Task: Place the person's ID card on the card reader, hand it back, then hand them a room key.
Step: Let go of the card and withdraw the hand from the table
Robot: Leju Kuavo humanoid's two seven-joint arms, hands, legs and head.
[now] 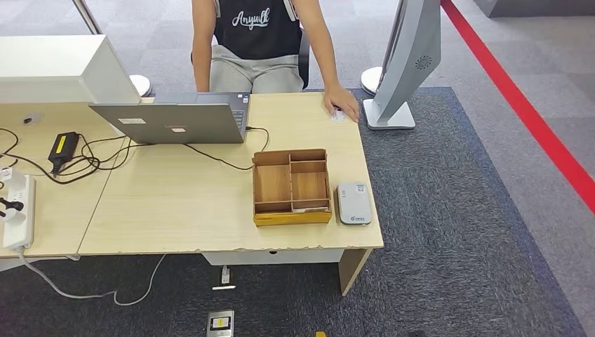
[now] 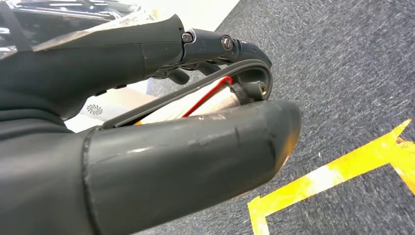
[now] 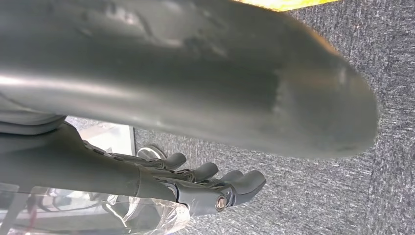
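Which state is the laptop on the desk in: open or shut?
Open: the laptop has its grey lid raised, back toward the camera, and its base shows behind.

Left hand [image 2: 161,122]: seen from its wrist, thick grey thumb in front, darker fingers [image 2: 215,46] stretched out beyond it, a gap between them, nothing gripped. Right hand [image 3: 195,147]: from its wrist, thumb large and close, dark fingers [image 3: 230,183] loosely curved side by side, apart from the thumb, holding nothing.
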